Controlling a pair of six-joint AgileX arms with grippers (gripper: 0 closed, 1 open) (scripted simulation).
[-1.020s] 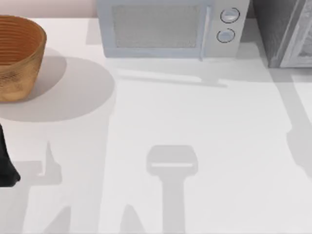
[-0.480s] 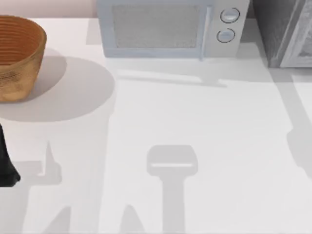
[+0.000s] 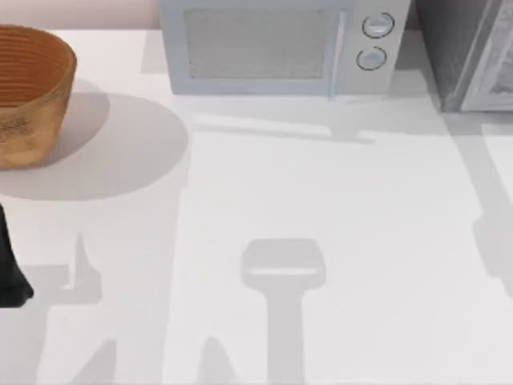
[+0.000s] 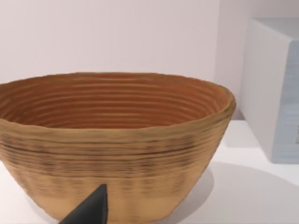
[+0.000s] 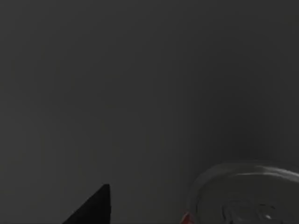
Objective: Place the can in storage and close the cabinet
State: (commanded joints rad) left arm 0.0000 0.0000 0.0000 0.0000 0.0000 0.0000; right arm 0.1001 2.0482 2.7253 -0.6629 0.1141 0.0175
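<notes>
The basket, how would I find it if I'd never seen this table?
Start at the big pale microwave along the table's back edge, then go to the top view's left. At the far left corner stands the basket, a round, open bowl. It is the one brown, ribbed, woven thing among grey and white boxes.

The left arm (image 3: 10,269) is sitting at the left edge of the table, near side, its wrist facing the far side.
</notes>
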